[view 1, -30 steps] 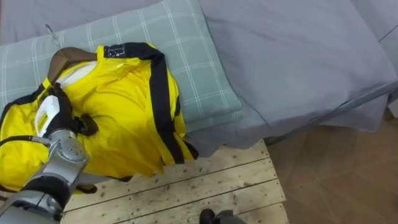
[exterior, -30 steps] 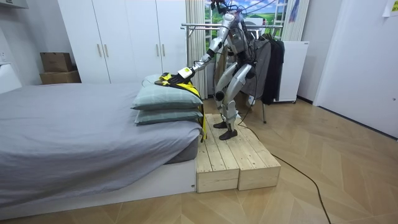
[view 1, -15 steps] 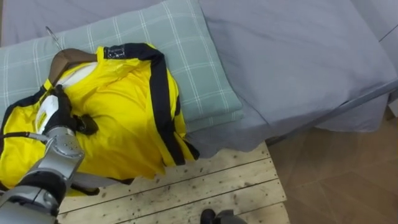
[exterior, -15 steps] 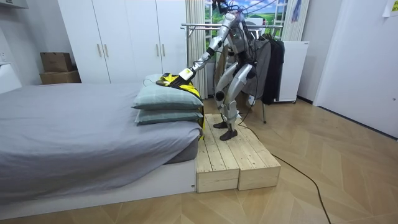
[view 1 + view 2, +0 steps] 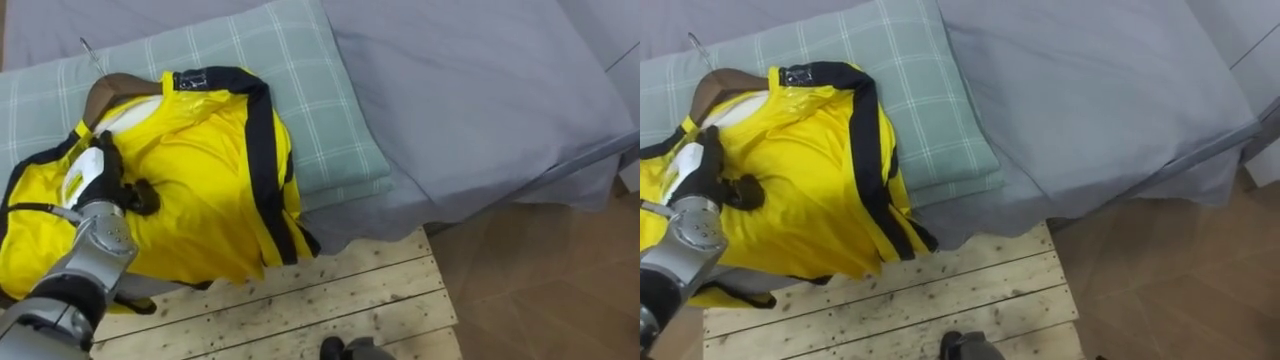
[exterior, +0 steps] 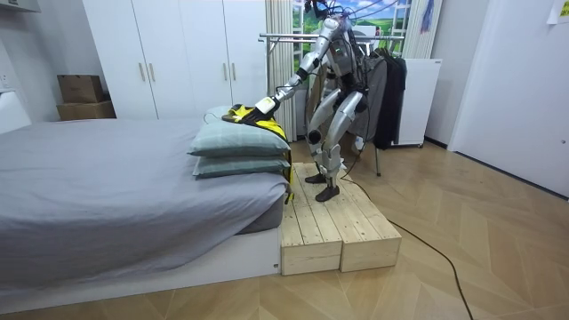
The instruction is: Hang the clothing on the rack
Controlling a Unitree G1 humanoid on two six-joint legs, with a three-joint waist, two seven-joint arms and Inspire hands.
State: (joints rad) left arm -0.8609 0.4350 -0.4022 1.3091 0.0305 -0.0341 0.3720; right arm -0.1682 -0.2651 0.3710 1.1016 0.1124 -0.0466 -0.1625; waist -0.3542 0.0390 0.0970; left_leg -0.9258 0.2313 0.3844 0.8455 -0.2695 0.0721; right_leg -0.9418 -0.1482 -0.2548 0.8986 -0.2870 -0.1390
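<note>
A yellow shirt with black trim (image 5: 200, 170) lies spread over a checked green pillow (image 5: 320, 110) at the bed's edge, its hem drooping toward the floor. A brown wooden hanger (image 5: 115, 88) sits inside the collar, and its metal hook (image 5: 92, 55) lies on the pillow. My left hand (image 5: 105, 180) rests on the shirt's chest just below the collar, with fingers laid toward the hanger and thumb spread to the right. In the room view I lean from the wooden platform (image 6: 324, 222), left arm stretched to the shirt (image 6: 244, 114).
The grey bed (image 5: 480, 80) fills the far side. The plank platform (image 5: 300, 300) lies below the pillow. Behind me stands a clothes rail (image 6: 284, 37) with dark garments (image 6: 387, 89). White wardrobes (image 6: 169, 53) and cardboard boxes (image 6: 82, 93) line the wall.
My left hand has slid a little up the shirt toward the collar and hanger. The shirt itself lies as before.
</note>
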